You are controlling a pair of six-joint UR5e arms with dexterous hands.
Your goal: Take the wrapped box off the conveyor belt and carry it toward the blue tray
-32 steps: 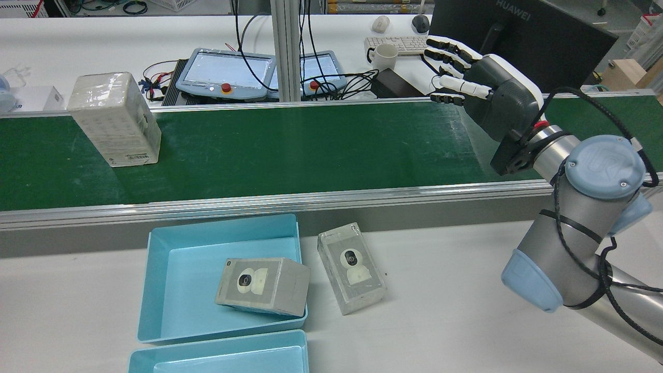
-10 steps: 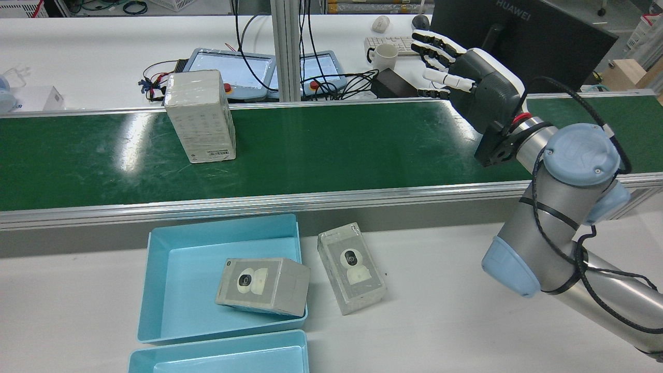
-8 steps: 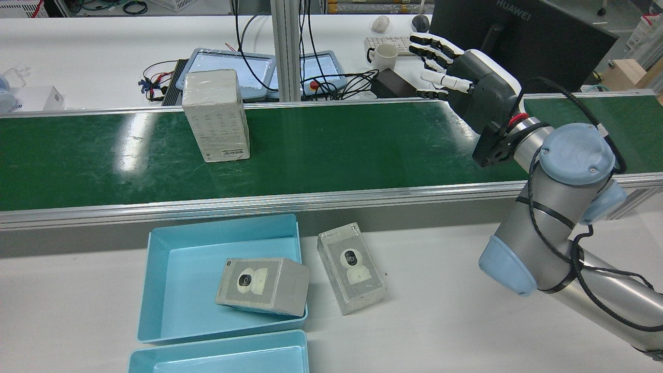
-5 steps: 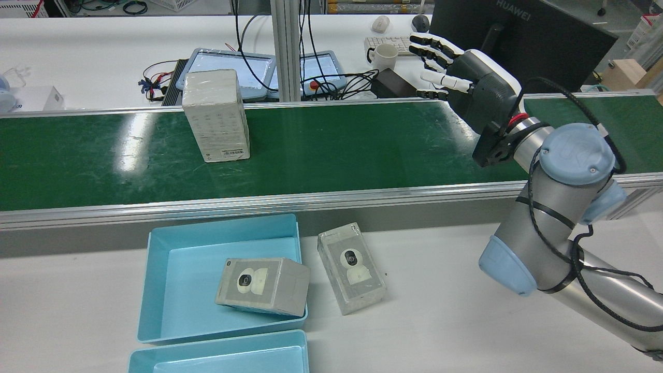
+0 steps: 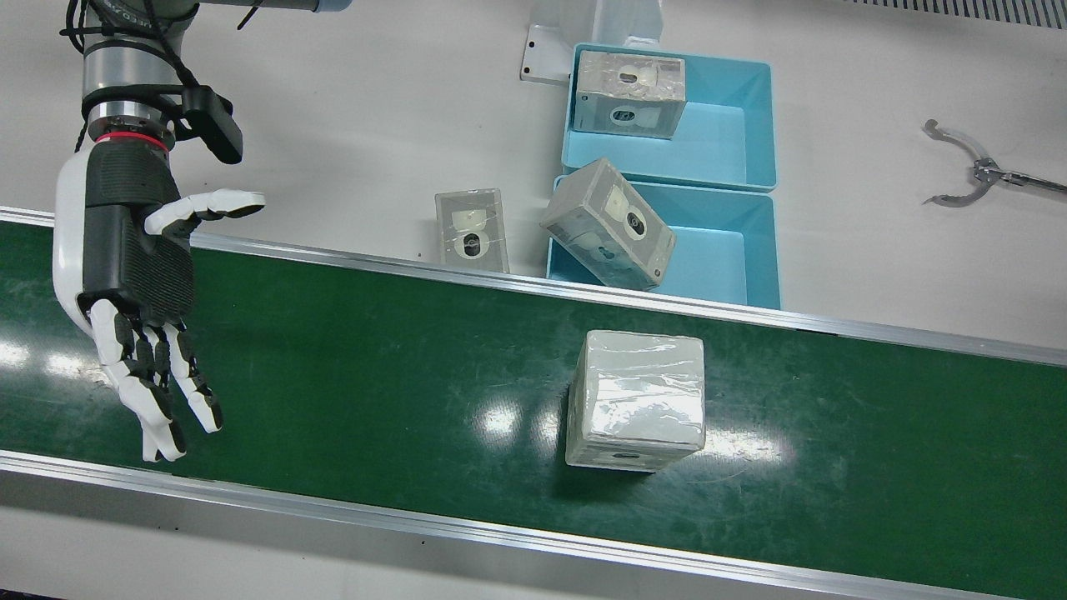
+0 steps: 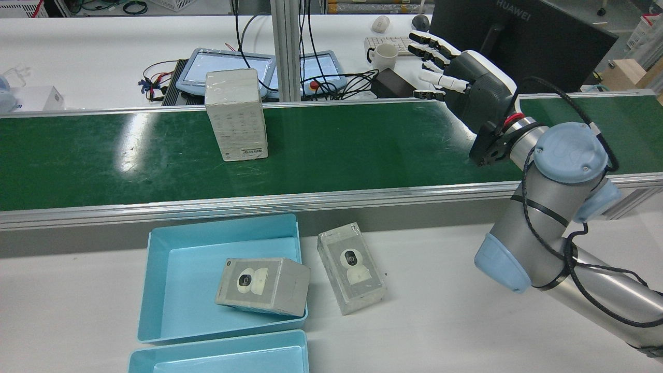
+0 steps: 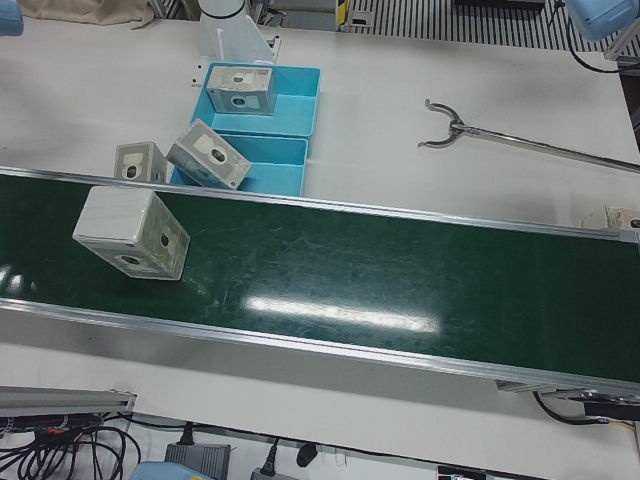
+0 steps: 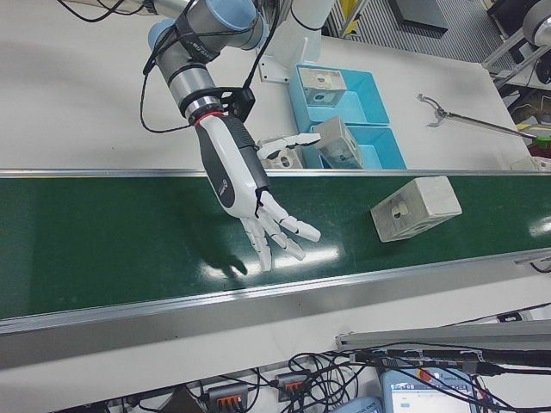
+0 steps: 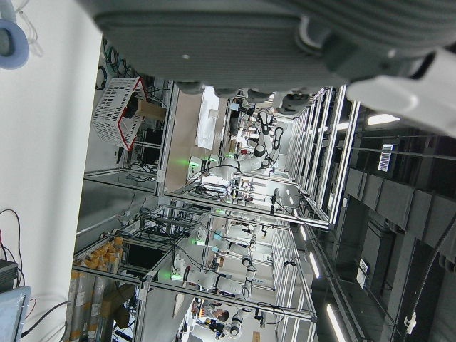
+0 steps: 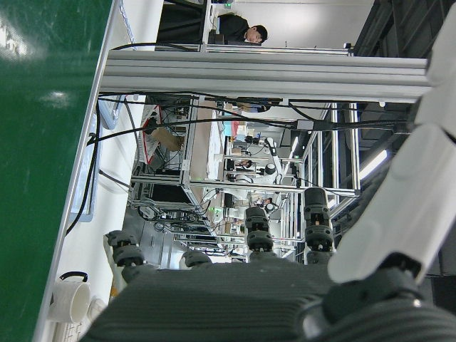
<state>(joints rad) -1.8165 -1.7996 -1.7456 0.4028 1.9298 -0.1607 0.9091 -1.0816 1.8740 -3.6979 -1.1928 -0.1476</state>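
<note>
The wrapped box (image 5: 635, 400) stands upright on the green conveyor belt (image 5: 375, 375), a pale carton under clear film; it also shows in the rear view (image 6: 236, 114). My right hand (image 5: 137, 292) hovers over the belt, open and empty, palm toward the box, well to one side of it (image 6: 461, 83). Two blue trays (image 6: 155, 269) (image 6: 217, 357) sit on the white table beside the belt. My left hand (image 9: 285, 43) shows only in its own view, raised, open, holding nothing.
One camera box (image 6: 262, 286) leans on the nearer tray's rim, another (image 6: 351, 268) lies on the table beside it, a third (image 5: 631, 93) rests in the other tray. A grabber tool (image 5: 971, 171) lies on the table. Teach pendants (image 6: 228, 72) and a mug (image 6: 386, 54) stand beyond the belt.
The wrapped box has travelled along the belt toward my right hand. My right hand has shifted a little toward the box and the far rail, still open.
</note>
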